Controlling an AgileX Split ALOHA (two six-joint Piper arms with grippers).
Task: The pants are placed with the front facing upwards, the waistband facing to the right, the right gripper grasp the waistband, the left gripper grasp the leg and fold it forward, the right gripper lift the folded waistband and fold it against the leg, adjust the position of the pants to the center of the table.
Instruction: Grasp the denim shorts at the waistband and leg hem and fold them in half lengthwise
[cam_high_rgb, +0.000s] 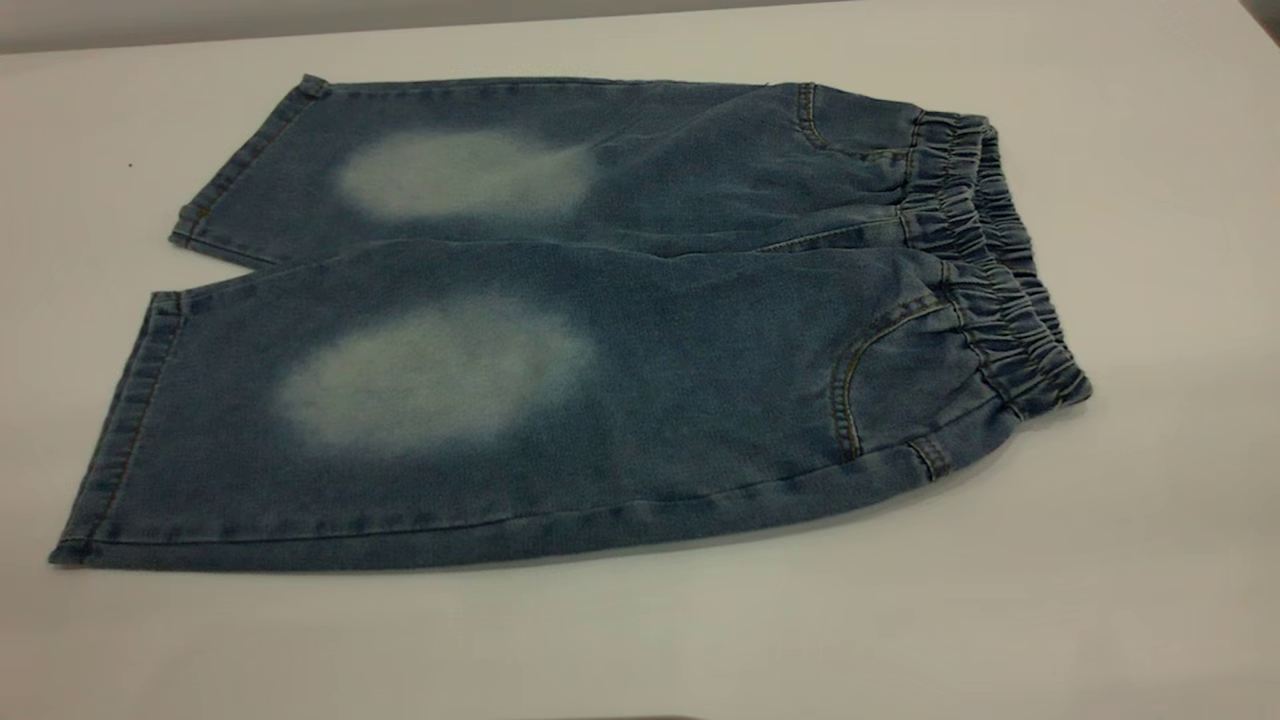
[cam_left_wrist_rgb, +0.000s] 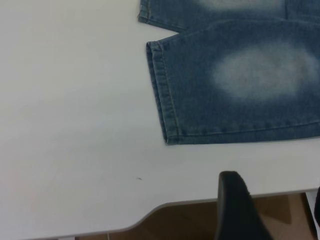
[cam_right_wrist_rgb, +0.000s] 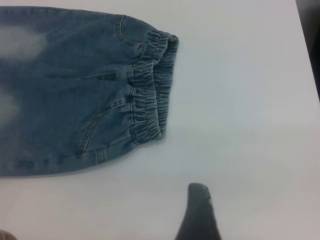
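Note:
The blue denim pants (cam_high_rgb: 640, 340) lie flat and front up on the white table (cam_high_rgb: 1150, 560), with a pale faded oval on each leg. The ruffled waistband (cam_high_rgb: 990, 250) points right and the leg hems (cam_high_rgb: 130, 420) point left. Neither gripper appears in the exterior view. In the left wrist view, my left gripper (cam_left_wrist_rgb: 275, 207) hovers open over the table's near edge, apart from the leg hem (cam_left_wrist_rgb: 162, 95), holding nothing. In the right wrist view, a black part of my right gripper (cam_right_wrist_rgb: 198, 212) hangs over bare table, short of the waistband (cam_right_wrist_rgb: 150, 95).
The table edge (cam_left_wrist_rgb: 190, 202) shows in the left wrist view, with brown floor beyond it. Bare tabletop surrounds the pants on all sides, widest to the right of the waistband and along the front.

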